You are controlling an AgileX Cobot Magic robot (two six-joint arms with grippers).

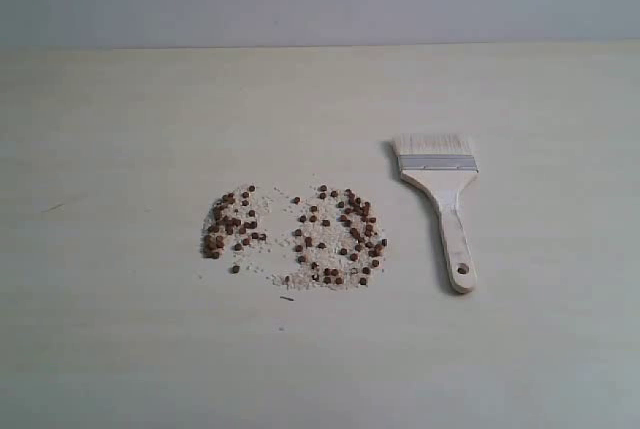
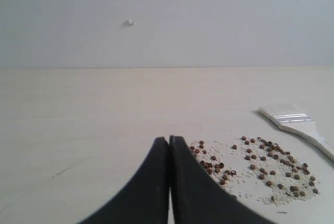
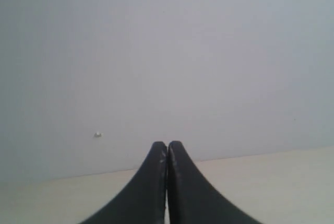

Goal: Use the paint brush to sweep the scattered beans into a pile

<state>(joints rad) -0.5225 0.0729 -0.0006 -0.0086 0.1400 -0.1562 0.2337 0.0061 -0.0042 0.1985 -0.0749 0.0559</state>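
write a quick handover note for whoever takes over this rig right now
left pincer: shut, empty, looking out over the table.
right pincer: shut, empty, facing the wall.
beans: scattered in two loose clusters mid-table, mixed with whitish grains.
paint brush: lying flat, right of the beans in the exterior view, bristles toward the wall, untouched.
Done: nothing. Left: pick up the paint brush and sweep the beans into one pile.

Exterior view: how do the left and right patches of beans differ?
The left patch of small reddish-brown beans is smaller and packed tighter; the right patch is wider and looser. The right patch lies nearer the flat wooden-handled paint brush; the left patch lies farther. Both sit in fine whitish grains.
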